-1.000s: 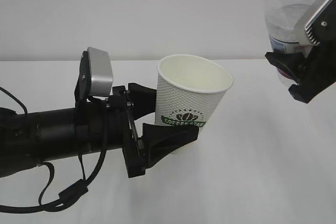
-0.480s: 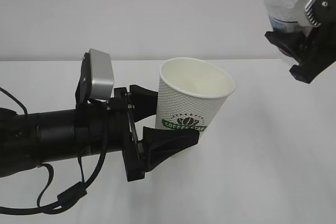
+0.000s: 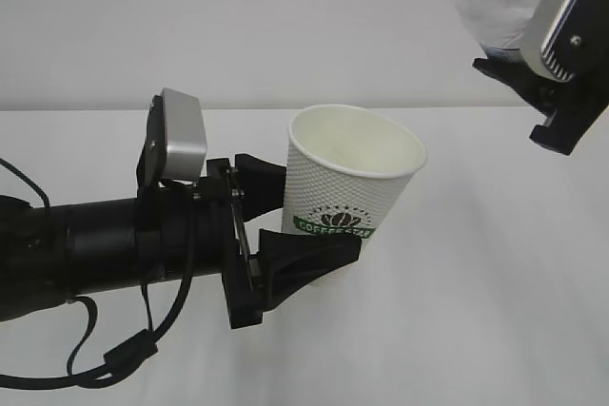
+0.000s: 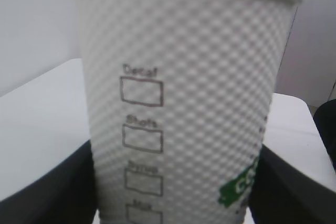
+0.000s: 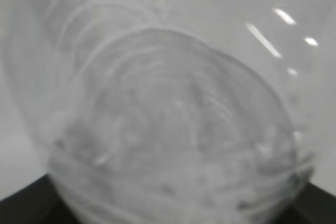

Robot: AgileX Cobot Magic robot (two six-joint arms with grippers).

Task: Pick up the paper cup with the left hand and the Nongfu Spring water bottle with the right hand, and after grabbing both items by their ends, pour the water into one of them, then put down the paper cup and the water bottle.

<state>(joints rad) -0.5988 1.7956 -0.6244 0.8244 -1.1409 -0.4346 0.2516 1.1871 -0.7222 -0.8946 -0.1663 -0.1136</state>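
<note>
- Clear plastic of the Nongfu Spring water bottle (image 3: 500,2) had risen and tipped leftward since a second earlier, its red neck ring now cut by the top edge.
- The right hand (image 3: 533,83) gripped the bottle's base, jaws closed on it, high at the far right.
- The paper cup (image 3: 348,187) stayed put, upright and held off the table (image 3: 476,311), the left hand (image 3: 276,216) clamped on its lower wall.
- The cup's rim stood open and unobstructed; bare table lay near and right of it; the bottle remained well apart from the cup.
</note>
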